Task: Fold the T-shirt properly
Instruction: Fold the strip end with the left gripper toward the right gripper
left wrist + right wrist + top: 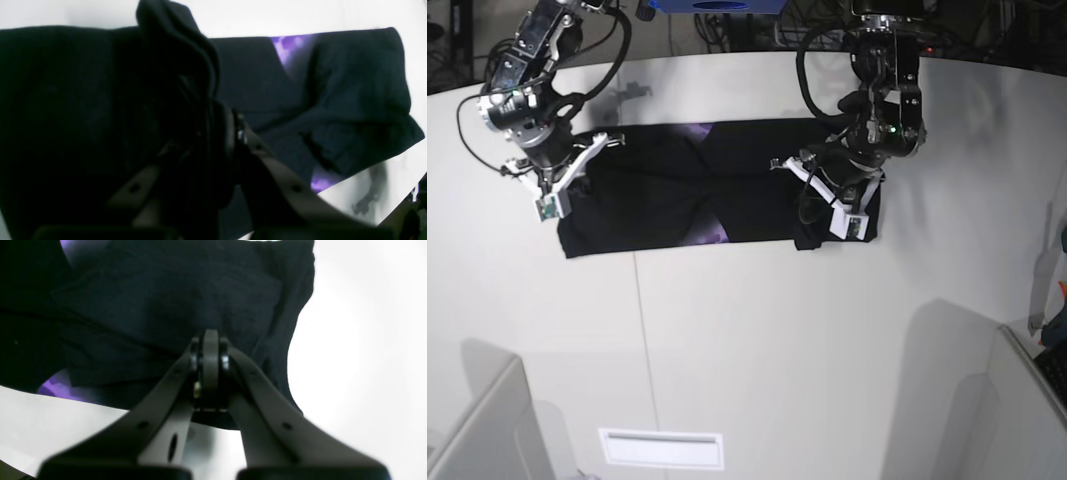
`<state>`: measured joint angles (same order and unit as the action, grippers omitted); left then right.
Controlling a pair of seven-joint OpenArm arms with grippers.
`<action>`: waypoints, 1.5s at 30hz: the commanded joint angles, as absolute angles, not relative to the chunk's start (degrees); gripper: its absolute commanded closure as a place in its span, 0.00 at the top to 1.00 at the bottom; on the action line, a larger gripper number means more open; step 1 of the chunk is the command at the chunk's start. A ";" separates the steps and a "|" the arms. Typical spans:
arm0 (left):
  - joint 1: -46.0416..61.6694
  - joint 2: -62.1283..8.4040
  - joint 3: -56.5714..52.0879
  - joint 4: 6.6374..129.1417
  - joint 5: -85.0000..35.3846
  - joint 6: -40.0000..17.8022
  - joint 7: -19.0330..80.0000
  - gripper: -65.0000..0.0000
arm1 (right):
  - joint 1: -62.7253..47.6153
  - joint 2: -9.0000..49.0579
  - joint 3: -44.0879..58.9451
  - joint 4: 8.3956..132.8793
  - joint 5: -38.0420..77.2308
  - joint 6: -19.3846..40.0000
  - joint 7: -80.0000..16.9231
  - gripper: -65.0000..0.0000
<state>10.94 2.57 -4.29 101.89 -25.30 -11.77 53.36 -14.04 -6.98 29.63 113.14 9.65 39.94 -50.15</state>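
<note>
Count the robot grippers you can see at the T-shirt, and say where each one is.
2: the left gripper pinching the T-shirt at its right end, the right gripper at its left end.

The left gripper (pixel 213 110) is clamped on a raised fold of the black cloth T-shirt (pixel 350 100). The right gripper (pixel 210 350) is closed, its tips well above the cloth.

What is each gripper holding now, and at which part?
The left gripper pinches a bunched fold of the T-shirt at one end. The right gripper is shut above the other end's edge; it grips no cloth.
</note>
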 commanded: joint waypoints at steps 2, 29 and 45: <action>10.24 2.95 -4.18 102.37 -26.07 -11.91 52.44 0.00 | -13.67 -6.90 29.67 114.07 10.33 40.00 -48.92 0.00; 10.24 5.23 -1.45 102.20 -25.98 -11.82 52.18 0.00 | -13.76 -6.90 29.67 114.07 10.33 40.00 -48.92 0.00; 10.24 5.23 -1.63 102.20 -25.98 -11.82 52.18 0.00 | -13.85 -6.90 29.67 114.07 10.33 40.00 -48.92 0.00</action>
<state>10.81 4.93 -1.72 101.34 -25.26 -11.55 53.34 -14.17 -6.98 29.63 113.14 9.65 39.94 -50.15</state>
